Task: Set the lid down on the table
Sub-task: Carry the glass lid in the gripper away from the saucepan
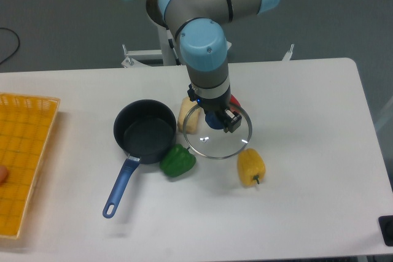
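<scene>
Gripper [216, 121] clenched on the knob of the lid [218, 132] — off the pan [145, 129], right of it, well above the table [307, 182]; release remains.

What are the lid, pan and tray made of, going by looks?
Round clear lid: looks like glass with a thin metal rim; the table shows through and glints appear. Black pan with blue handle: probably coated metal, matte dark; the handle looks plastic. Yellow grid tray: likely moulded plastic, mesh pattern.
</scene>
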Tool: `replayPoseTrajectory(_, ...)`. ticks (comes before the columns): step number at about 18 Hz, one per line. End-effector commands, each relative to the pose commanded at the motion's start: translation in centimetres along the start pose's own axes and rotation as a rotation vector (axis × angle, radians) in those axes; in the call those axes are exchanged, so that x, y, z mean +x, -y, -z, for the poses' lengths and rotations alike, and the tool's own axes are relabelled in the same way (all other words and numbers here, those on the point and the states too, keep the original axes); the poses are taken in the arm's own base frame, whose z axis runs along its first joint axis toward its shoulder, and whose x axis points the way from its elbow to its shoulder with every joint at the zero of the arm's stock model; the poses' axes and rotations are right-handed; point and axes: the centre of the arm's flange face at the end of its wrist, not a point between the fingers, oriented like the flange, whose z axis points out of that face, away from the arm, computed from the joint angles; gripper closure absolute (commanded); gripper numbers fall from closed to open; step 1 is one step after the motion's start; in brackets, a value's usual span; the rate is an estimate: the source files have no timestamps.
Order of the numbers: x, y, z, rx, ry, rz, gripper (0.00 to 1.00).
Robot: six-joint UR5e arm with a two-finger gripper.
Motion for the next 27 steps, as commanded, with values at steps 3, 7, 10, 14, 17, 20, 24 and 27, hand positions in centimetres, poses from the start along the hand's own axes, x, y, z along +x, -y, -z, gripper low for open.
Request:
replayPoseTrajectory(3,0.0,-0.7,-1.1,-0.004,-0.020,0.012,0.44)
replayPoseTrajectory(7,-0.9,-2.7,-1.3,-0.008,-0.026,0.022,0.44)
replayPoseTrajectory(10,-1.7,-4.0,-1.7,-0.005,-0.033,0.024,0.44)
replayPoseTrajectory(14,-2.5,-4.9,-2.2,0.010,-0.039,0.043,0.44)
replayPoseTrajectory(17,-3.1,-5.9,-2.4,0.013,-0.041,0.012,0.44)
replayPoseTrajectory(20,-3.8,-7.3,-2.8,0.019,-0.045,0.017,0.44)
replayPoseTrajectory(24,-5.4,-9.8,-4.4,0.015,-0.066,-0.016,0.44)
replayPoseTrajectory(27,-6.5,-11.4,-5.2,0.014,-0.077,-0.010,0.44)
